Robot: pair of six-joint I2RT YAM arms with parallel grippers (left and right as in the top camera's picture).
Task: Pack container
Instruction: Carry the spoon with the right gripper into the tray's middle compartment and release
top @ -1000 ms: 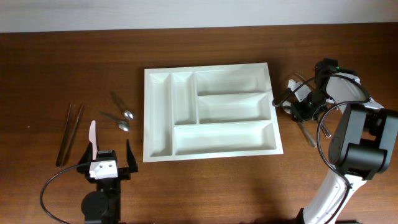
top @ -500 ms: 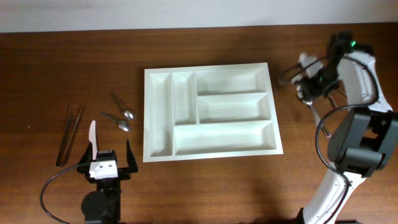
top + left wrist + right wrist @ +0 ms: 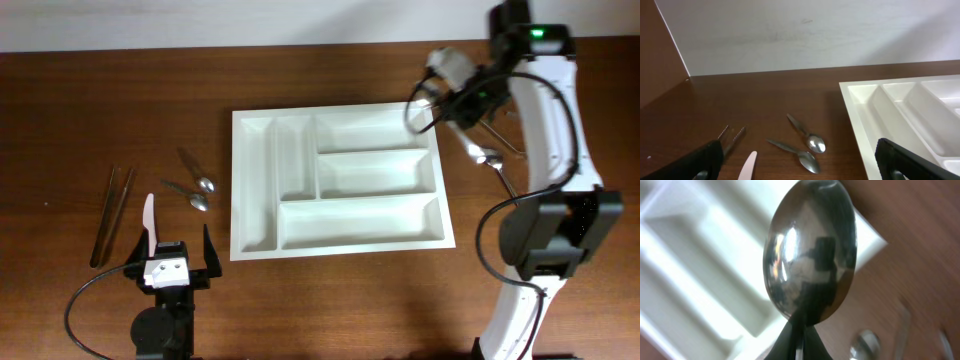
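Container [image 3: 360,222]: white five-bay tray, two narrow bays on its left side, three wide crosswise, flat mid-table. Left of it lie two teaspoons [image 3: 197,190], a white knife [image 3: 148,215] and brown sticks [image 3: 110,215]; more cutlery [image 3: 490,160] lies to its right. Right gripper [image 3: 462,100] hangs over the far-right corner, clamped on a spoon [image 3: 810,250], probably by the handle. Left gripper [image 3: 173,242] is spread wide beside the knife.

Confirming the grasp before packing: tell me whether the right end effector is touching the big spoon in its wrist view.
Touching. In the right wrist view, the right end effector pinches the spoon at its neck, just below the bowl, with no gap showing.
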